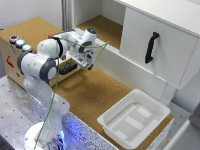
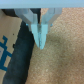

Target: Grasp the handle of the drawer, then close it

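The brown box (image 1: 11,57) with round buttons (image 1: 20,43) stands at the exterior view's left, mostly behind my arm. A brown piece of its drawer (image 1: 70,70) sticks out below my wrist. The black bar handle is visible just below my wrist in the exterior view. My gripper (image 1: 89,65) hangs just in front of the drawer, pointing down at the cork surface. In the wrist view its fingers (image 2: 43,33) are pressed together with nothing between them, and the gripper (image 2: 40,42) is over cork. A dark band (image 2: 21,56) lies beside them; I cannot tell whether it is the handle.
A large white cabinet panel (image 1: 165,35) with a black handle (image 1: 151,47) stands at the exterior view's right. A white plastic tray (image 1: 135,117) lies on the cork tabletop (image 1: 95,92) at the front right. A green cable (image 1: 55,90) runs along my arm.
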`<state>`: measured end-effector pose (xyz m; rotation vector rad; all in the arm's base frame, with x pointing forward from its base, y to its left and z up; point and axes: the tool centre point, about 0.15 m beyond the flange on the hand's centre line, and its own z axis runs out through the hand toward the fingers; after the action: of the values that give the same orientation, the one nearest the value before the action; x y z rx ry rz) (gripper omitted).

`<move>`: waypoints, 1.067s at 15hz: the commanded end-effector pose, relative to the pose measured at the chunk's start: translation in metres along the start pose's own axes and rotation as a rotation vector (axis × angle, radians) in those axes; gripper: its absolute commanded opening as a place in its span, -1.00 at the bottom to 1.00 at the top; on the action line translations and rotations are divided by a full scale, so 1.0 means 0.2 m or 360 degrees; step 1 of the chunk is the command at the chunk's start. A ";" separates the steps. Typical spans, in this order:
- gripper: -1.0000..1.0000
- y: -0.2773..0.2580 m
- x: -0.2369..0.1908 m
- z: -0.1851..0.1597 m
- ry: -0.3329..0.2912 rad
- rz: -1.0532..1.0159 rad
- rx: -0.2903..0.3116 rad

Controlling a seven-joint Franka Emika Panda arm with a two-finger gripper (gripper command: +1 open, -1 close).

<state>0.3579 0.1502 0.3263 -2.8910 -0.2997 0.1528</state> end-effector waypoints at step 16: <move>-1.00 -0.91 0.20 0.16 0.0112 -0.0091 -0.0065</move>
<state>0.3448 0.2900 0.3360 -2.8832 -0.3654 -0.0182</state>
